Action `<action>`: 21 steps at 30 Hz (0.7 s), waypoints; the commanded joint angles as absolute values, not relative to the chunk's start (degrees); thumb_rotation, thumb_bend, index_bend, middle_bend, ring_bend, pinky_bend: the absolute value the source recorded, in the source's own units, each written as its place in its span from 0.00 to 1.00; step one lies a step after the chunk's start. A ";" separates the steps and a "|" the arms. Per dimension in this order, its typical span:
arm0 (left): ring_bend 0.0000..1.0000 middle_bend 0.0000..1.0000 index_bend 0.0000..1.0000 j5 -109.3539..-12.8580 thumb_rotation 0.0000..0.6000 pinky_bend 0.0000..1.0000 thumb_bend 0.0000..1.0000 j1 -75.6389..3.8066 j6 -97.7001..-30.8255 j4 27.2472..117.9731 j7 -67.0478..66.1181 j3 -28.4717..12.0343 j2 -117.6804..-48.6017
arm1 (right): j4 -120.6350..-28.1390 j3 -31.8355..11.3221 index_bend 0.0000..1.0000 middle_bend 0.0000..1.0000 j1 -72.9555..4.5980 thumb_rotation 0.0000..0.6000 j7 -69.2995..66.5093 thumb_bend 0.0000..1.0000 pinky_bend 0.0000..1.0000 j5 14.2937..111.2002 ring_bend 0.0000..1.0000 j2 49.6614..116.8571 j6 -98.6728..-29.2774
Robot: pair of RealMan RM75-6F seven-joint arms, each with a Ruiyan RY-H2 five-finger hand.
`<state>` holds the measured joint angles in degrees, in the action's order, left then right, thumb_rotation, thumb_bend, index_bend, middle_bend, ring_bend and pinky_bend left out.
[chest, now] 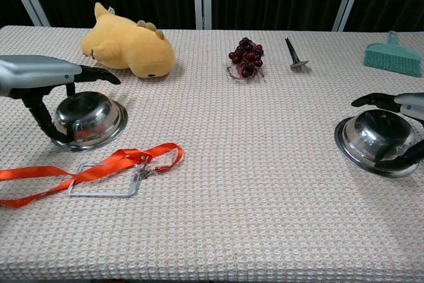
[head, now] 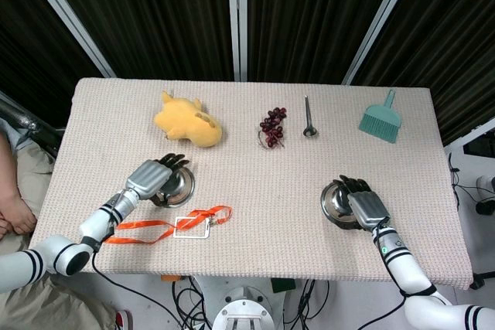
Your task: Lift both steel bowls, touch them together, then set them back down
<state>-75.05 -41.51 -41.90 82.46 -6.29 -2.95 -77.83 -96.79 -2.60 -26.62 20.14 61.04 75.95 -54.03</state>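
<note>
Two steel bowls rest on the table, both seemingly rim down. The left bowl lies under my left hand. That hand's fingers stretch flat above the dome and its thumb hangs down by the bowl's left rim. The right bowl sits beneath my right hand, whose fingers reach over the far side while the thumb curls along the near rim. Neither hand has closed on its bowl, and whether the thumbs touch the rims is unclear.
An orange lanyard lies just in front of the left bowl. Along the far side of the table lie a yellow plush toy, dark grapes, a metal tool and a teal brush.
</note>
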 commanded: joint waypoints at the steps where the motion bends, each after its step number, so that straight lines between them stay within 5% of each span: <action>1: 0.06 0.07 0.10 -75.89 1.00 0.40 0.04 -41.47 -42.88 82.13 -5.79 -2.97 -78.22 | -96.61 -2.41 0.00 0.03 -26.86 0.98 20.46 0.21 0.03 60.51 0.00 76.03 -53.86; 13: 0.17 0.25 0.38 -77.72 1.00 0.47 0.04 -41.60 -44.19 80.12 -5.22 -2.02 -79.36 | -96.37 -2.01 0.11 0.15 -27.80 1.00 22.56 0.29 0.08 58.75 0.04 76.78 -54.65; 21: 0.29 0.50 0.57 -78.78 1.00 0.55 0.06 -39.85 -49.13 79.29 -3.06 -2.64 -80.32 | -95.15 -2.36 0.53 0.40 -26.86 1.00 22.90 0.38 0.25 60.77 0.34 78.83 -59.20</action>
